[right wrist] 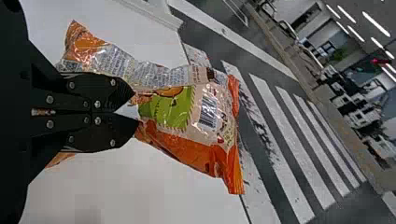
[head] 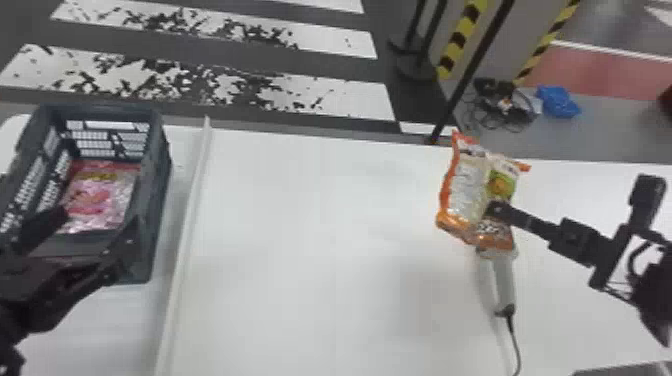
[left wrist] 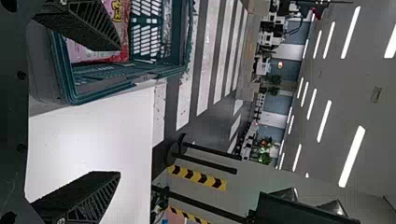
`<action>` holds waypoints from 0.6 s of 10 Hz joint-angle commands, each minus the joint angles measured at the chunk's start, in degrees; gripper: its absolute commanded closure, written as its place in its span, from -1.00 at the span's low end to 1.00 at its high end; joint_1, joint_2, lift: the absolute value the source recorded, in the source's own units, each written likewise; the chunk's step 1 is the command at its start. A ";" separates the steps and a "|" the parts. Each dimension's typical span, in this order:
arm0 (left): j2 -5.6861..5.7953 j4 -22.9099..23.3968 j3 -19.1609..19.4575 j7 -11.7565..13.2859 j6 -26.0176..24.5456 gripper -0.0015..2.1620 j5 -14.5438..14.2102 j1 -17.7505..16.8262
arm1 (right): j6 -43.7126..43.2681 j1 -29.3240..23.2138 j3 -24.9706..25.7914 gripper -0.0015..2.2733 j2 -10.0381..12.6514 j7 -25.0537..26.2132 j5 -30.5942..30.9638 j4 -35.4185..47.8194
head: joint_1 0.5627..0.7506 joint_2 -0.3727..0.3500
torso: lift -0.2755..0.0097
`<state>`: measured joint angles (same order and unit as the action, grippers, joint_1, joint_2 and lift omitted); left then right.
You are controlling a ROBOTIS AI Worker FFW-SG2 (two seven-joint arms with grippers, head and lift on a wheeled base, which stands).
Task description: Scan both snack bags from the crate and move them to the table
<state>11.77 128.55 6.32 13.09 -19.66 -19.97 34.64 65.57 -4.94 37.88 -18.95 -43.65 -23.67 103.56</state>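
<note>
In the head view my right gripper [head: 495, 210] holds the orange snack bag [head: 465, 185] upright over the right part of the table [head: 310, 240]. The right wrist view has that gripper [right wrist: 135, 109] shut on the crinkled bag [right wrist: 187, 140], its barcode facing the camera. A white scanner [head: 502, 280] is just below the bag, its top partly hidden. The pink snack bag [head: 100, 195] lies in the dark crate [head: 162, 200] at the left. My left gripper [head: 92, 230] stands open at the crate's near end; in the left wrist view the gripper [left wrist: 119, 112] has its fingers wide apart.
A raised white ridge [head: 185, 240] runs along the table between crate and scanner. The scanner's black cable [head: 515, 340] trails toward the near edge. Beyond the table's far edge stand dark posts [head: 470, 75] on the floor.
</note>
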 commanded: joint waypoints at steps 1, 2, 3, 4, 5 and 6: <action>0.01 -0.23 -0.08 0.00 0.01 -0.97 0.02 -0.02 | -2.85 1.42 4.22 0.87 0.23 3.13 -1.47 -3.36 | 0.41 -0.69 | 0.32; 0.01 -0.50 -0.17 0.00 0.01 -0.97 0.29 -0.02 | -5.13 2.30 6.42 0.87 0.23 5.33 -1.47 -6.00 | 0.41 -0.81 | 0.32; 0.01 -0.50 -0.35 0.00 0.01 -0.97 0.29 -0.02 | -8.83 3.00 8.35 0.87 0.32 8.23 -1.56 -8.99 | 0.41 -0.91 | 0.32; 0.01 -0.59 -0.43 0.00 0.01 -0.97 0.29 -0.02 | -14.80 3.00 9.94 0.87 0.58 13.33 -4.46 -12.33 | 0.41 -0.94 | 0.32; 0.10 -0.50 -0.52 0.00 0.18 -0.97 0.29 -0.10 | -18.85 3.00 10.64 0.87 0.58 16.93 -4.90 -15.23 | 0.41 -0.94 | 0.32; 0.18 -0.41 -0.70 0.09 0.54 -0.97 0.29 -0.02 | -22.19 3.00 10.55 0.87 0.67 20.89 -4.90 -17.78 | 0.41 -0.94 | 0.32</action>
<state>11.88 128.10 5.73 13.17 -19.29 -19.68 34.60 45.22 -1.93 48.37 -18.32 -22.69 -28.50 87.16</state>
